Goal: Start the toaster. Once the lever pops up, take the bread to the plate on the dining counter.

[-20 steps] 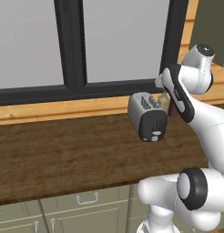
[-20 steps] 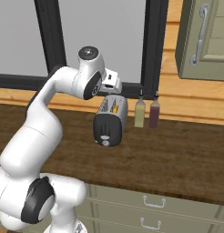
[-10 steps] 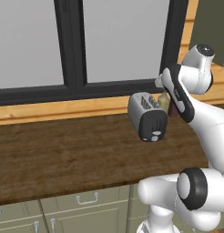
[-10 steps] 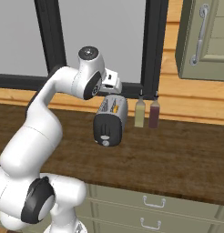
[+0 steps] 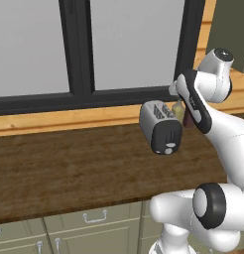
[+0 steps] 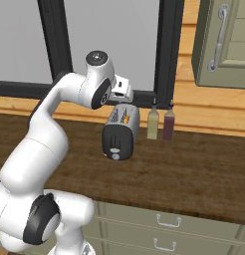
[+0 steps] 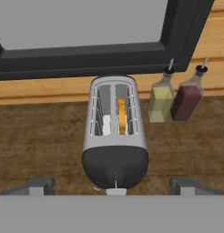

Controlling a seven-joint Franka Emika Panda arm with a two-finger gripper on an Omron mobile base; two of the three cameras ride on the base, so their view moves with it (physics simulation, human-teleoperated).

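Two slots run along the top of the toaster (image 7: 114,132), which stands on the dark wood table (image 5: 69,168) with its black end panel turned toward the near edge and its far end close to the wooden sill under the window (image 5: 129,44). In the hand view the right slot holds the bread (image 7: 121,117), seen as a narrow orange-tan edge sunk between the wire guides, while a small white patch shows low in the left slot — what it is cannot be told. On the black panel the lever (image 7: 115,180) shows as a thin whitish tab in its vertical slot, low on the rounded face; in the left base view two small pale marks sit near the bottom of that same panel. Just right of the toaster, against the sill, stand a yellow-green bottle (image 7: 160,101) and a dark red bottle (image 7: 186,100), side by side and almost touching. The end effector (image 7: 114,185) hangs above the near end of the toaster, released, its two dark fingertips (image 7: 40,184) spread wide to either side of the panel and holding nothing. Sage-green cabinet drawers (image 6: 169,224) with pale handles run below the table's near edge, and a green wall cabinet (image 6: 224,42) hangs at the upper right in the right base view.
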